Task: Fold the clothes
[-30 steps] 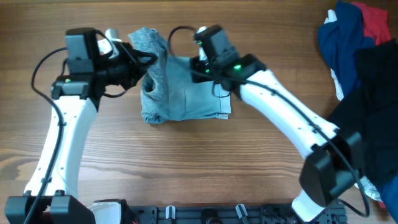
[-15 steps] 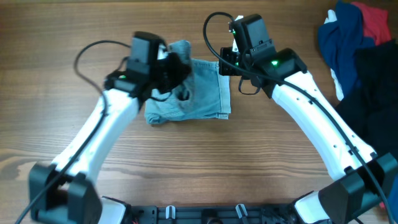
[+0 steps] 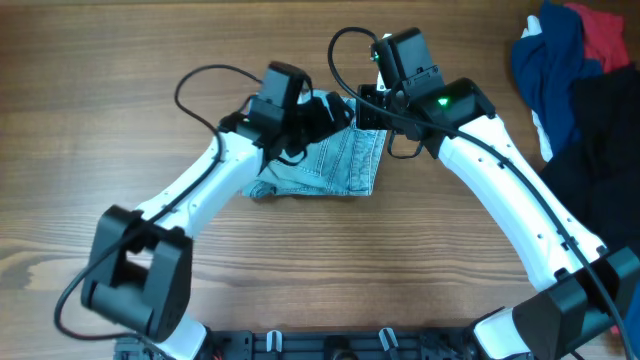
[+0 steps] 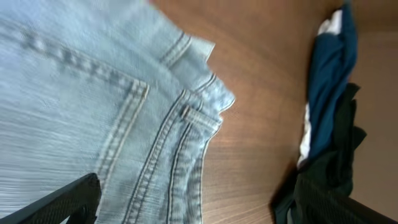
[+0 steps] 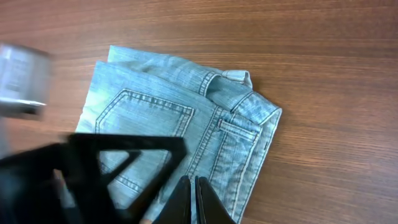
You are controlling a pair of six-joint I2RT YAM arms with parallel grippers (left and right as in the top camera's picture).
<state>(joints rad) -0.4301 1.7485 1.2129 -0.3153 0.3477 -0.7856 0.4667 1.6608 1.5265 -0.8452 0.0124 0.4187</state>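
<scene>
Denim shorts [image 3: 335, 168] are lying folded on the wooden table [image 3: 120, 40], back pocket facing up, near the middle of its far half. We are holding the left end effector [image 4: 196, 190] just over them, its fingers [image 4: 68, 200] spread wide and gripping nothing. Our right end effector [image 5: 193, 200] is hovering at the shorts' far right corner, fingers drawn narrow together and empty. A heap of navy, red and black garments [image 3: 575, 70] is sitting well apart at the table's right edge.
</scene>
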